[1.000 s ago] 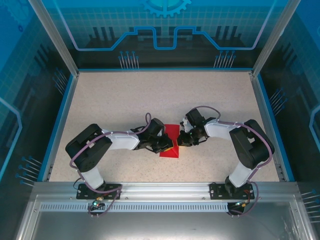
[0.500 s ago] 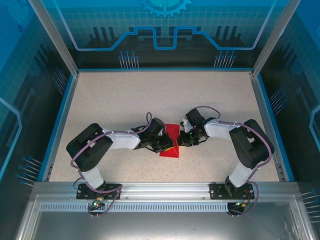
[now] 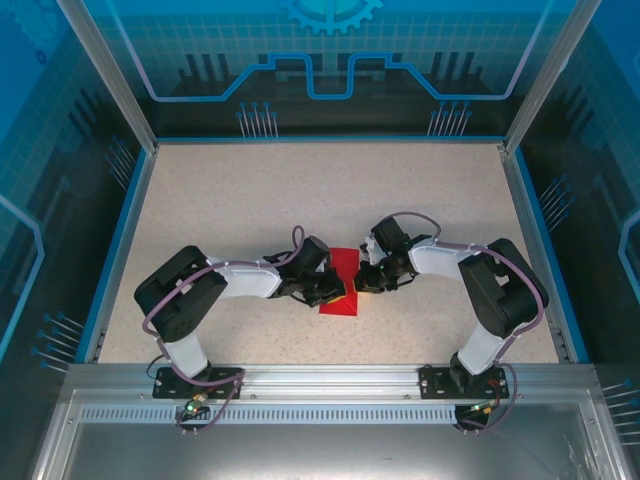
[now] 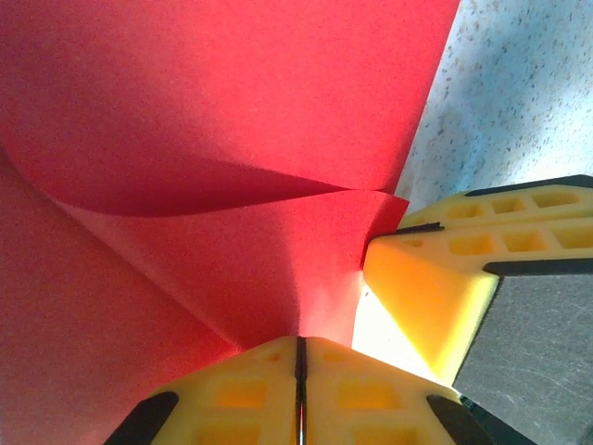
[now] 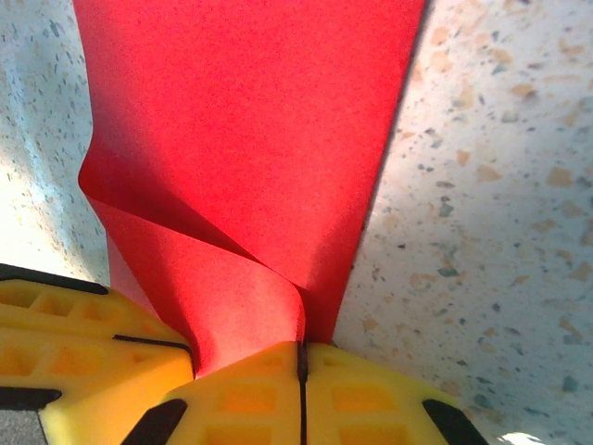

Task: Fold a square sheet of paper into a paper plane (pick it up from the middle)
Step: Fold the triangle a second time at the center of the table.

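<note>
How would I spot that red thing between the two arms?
On the speckled table, look where the left gripper and right gripper meet. Both pinch the square sheet of paper: bright red, plain, partly folded, unlike the pale surface around it.

Clamped: left gripper [image 4: 299, 354]; right gripper [image 5: 301, 357] (tips adjacent)

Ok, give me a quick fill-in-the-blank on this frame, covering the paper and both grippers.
1. The paper is ___ in colour.
2. The left gripper is ___ on the paper.
3. The right gripper is shut on the ___.
Missing words: red; shut; paper.
</note>
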Controlling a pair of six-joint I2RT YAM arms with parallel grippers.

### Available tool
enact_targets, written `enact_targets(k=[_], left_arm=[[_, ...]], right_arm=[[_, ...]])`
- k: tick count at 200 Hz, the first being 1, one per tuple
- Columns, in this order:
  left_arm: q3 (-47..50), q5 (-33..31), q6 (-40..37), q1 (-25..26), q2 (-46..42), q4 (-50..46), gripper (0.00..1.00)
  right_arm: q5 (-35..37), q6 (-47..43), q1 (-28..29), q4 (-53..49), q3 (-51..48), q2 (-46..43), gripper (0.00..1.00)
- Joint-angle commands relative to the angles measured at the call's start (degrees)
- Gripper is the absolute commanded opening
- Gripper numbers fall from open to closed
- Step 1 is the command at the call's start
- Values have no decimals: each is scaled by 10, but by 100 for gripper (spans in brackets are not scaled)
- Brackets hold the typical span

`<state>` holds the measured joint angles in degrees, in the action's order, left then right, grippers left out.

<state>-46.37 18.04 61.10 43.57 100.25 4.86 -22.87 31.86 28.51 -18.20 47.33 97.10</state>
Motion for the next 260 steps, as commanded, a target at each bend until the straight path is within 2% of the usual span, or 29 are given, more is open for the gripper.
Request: enact_targets(k=[1,190,260], left_arm=[[-9,-12,-13,3,0,-26,10],[-11,-21,-10,4,9,-49,9],[-8,-33,2,4,11,-69,9]], right_arm=[[5,-4,1,-20,9,1,7],[5,-7,-1,-24,17,12,7],[43,-2,0,-63,46,-39,14]])
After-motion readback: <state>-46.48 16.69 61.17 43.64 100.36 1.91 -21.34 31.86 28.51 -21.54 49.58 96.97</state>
